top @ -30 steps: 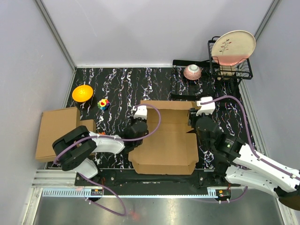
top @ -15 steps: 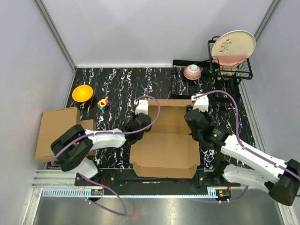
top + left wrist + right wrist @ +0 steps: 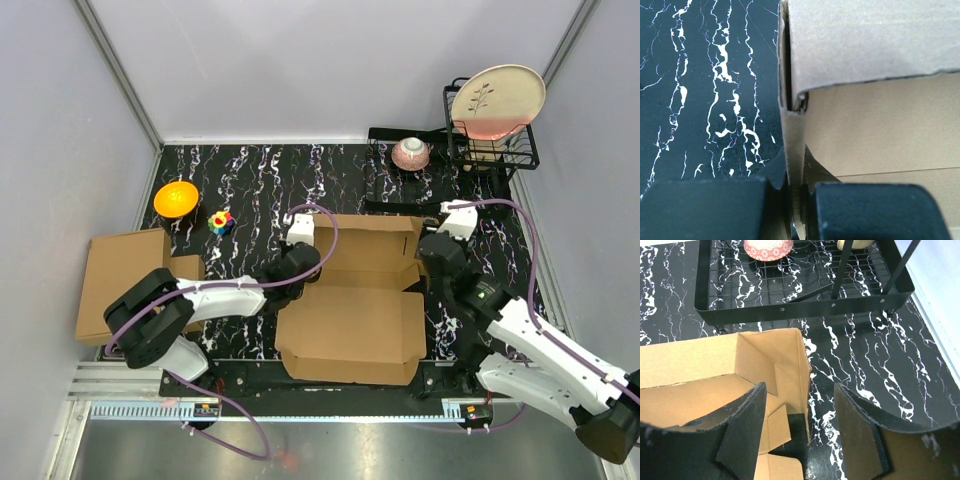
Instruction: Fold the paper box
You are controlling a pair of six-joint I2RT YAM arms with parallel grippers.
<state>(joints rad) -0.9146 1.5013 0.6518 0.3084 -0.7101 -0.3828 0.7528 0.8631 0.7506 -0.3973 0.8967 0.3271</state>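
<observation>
Paper box: mid-table, between the two arms; part-folded, rear section with walls raised, front panel flat toward the near edge.
Left gripper: clenched on the box's left wall; thin cardboard edge pinched between both fingers in the left wrist view.
Right gripper: released, fingers spread wide; held over the box's right rear corner, apart from the cardboard as far as the right wrist view shows.
Right rear corner of box: walls upright, an inner flap showing against the side wall.
Table: black, white marble veining.
Cardboard box: left edge of table, beside the left arm's base.
Orange bowl, multicoloured toy: rear left, near each other, well apart from the box.
Black wire rack: just behind the box's right rear corner; pink patterned bowl inside.
Plate: standing on edge in the rack at far right.
</observation>
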